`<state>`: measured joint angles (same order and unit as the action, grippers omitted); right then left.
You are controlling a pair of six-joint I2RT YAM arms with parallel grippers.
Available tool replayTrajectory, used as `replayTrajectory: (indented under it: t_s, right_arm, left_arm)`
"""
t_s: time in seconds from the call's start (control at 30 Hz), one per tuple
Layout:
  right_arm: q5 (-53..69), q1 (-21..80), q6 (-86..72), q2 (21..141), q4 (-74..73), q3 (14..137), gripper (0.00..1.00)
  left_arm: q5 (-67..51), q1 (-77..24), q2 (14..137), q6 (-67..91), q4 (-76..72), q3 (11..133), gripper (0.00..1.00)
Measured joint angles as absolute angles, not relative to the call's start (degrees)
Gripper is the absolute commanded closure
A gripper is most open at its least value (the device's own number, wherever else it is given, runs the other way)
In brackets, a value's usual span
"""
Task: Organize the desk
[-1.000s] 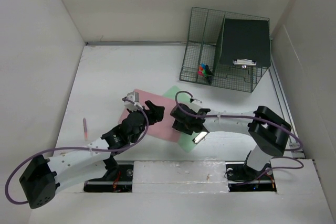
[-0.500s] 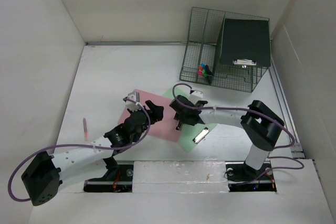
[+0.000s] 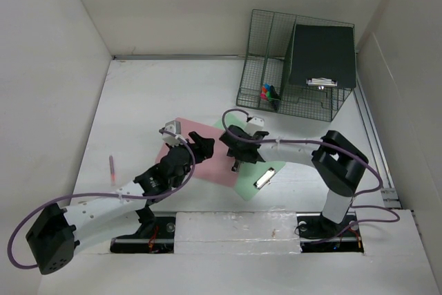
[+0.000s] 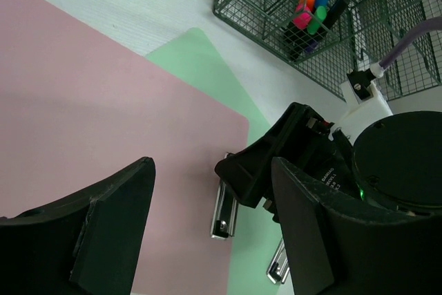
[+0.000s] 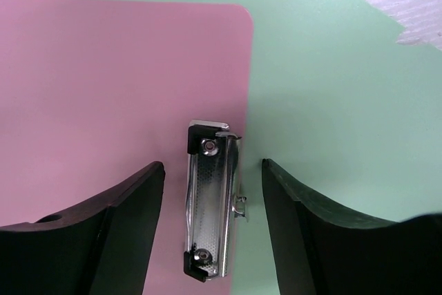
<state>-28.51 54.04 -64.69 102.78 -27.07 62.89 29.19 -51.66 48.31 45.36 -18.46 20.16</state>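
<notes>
The desk (image 3: 145,101) is a white tabletop. A pink clipboard (image 3: 213,169) lies on it, overlapping a green clipboard (image 3: 276,166). My right gripper (image 3: 237,153) is open and low over the pink clipboard's metal clip (image 5: 210,202), which lies between its fingers (image 5: 131,205) without being touched. My left gripper (image 3: 205,144) is open and empty over the pink clipboard (image 4: 103,101), just left of the right gripper. In the left wrist view the clip (image 4: 226,205) shows under the right gripper (image 4: 290,160). The green board (image 5: 331,67) has its own clip (image 3: 264,178).
A dark green wire-mesh rack (image 3: 259,53) stands at the back right, holding a black clipboard (image 3: 321,56) and coloured markers (image 3: 268,93). A pink pen (image 3: 111,168) lies on the desk at the left. White walls border the desk.
My right gripper has moved slightly away from the near edge, staying over the pink board's clip. The left arm has barely moved.
</notes>
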Motion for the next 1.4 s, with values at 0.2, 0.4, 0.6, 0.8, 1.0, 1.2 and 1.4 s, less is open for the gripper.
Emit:
replayTrajectory:
  t_s: [0.2, 0.4, 0.6, 0.8, 1.0, 1.2, 1.4]
  right_arm:
    - [-28.56, 54.87, -64.71, 102.72, -28.36, 62.87, 0.44]
    - [-28.1, 56.47, -65.01, 102.21, -30.02, 62.43, 0.49]
    - [-27.4, 56.84, -65.3, 102.08, -29.98, 62.3, 0.54]
    - [-27.27, 56.84, -66.02, 102.15, -30.0, 62.17, 0.82]
    - [-27.88, 57.1, -66.72, 101.71, -29.78, 61.67, 1.0]
    - [-27.38, 57.14, -67.96, 98.35, -30.26, 58.83, 1.0]
    - [-27.27, 57.52, -68.16, 91.42, -33.67, 58.3, 1.0]
  left_arm:
    - [29.17, -51.64, 48.12, 45.43, -18.57, 20.14, 0.36]
    - [29.15, -51.64, 46.17, 45.47, -18.57, 20.03, 0.37]
    - [29.04, -51.64, 45.01, 45.47, -18.61, 19.27, 0.37]
    - [28.93, -51.64, 45.01, 45.47, -18.61, 19.2, 0.37]
    - [28.71, -51.64, 45.04, 45.5, -18.63, 19.2, 0.37]
    - [28.58, -51.64, 45.04, 45.5, -18.63, 19.2, 0.37]
    - [28.53, -51.64, 45.01, 45.5, -18.63, 19.18, 0.37]
